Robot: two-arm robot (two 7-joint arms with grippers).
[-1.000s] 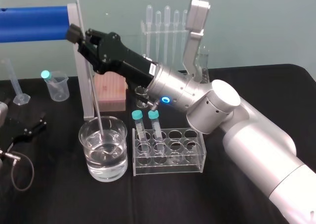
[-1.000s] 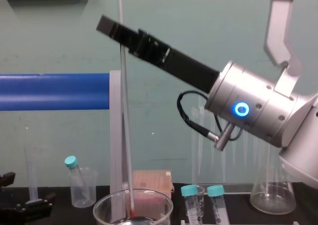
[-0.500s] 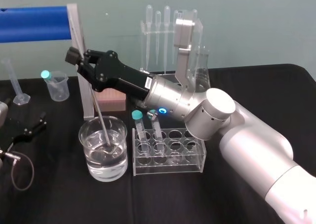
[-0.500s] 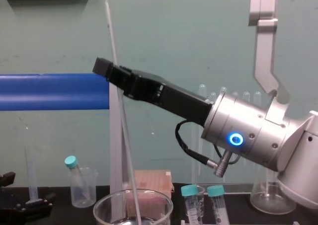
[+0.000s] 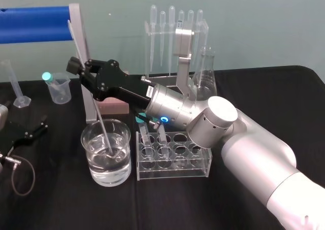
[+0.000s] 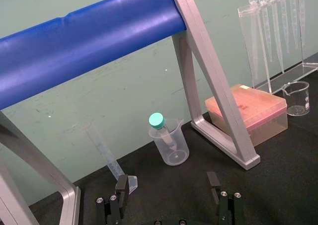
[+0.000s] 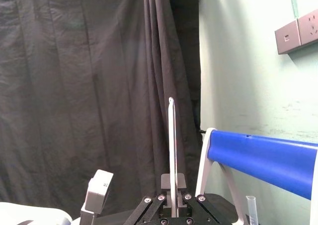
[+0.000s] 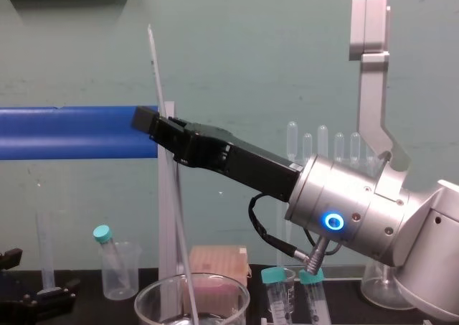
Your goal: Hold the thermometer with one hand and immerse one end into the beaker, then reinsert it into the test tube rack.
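The thermometer (image 5: pixel 106 141) is a thin whitish rod leaning with its lower end in the water of the beaker (image 5: pixel 84 138), the wide clear glass left of the test tube rack (image 5: pixel 200 161). My right gripper (image 5: pixel 76 67) is shut on the rod about midway, above and behind the beaker. In the chest view the thermometer (image 8: pixel 158 74) rises past the right gripper (image 8: pixel 147 118) and runs down into the beaker (image 8: pixel 143 296). The right wrist view shows the thermometer (image 7: pixel 171 150) clamped between the fingers of the right gripper (image 7: pixel 173 207). My left gripper (image 6: pixel 168 185) is held open above the table at the far left.
Two teal-capped tubes (image 5: pixel 152 126) stand in the rack. Behind are a pipette stand (image 5: pixel 172 27), a conical flask (image 5: pixel 203 77), a pink box (image 5: pixel 114 107) and a blue bar on a grey frame (image 5: pixel 35 24). A small cup (image 5: pixel 58 90) and a measuring cylinder (image 5: pixel 15 85) stand at left.
The right gripper has come down and the thermometer has tilted from nearly upright to leaning. Its lower end has gone down into the beaker's water. The left arm has not moved.
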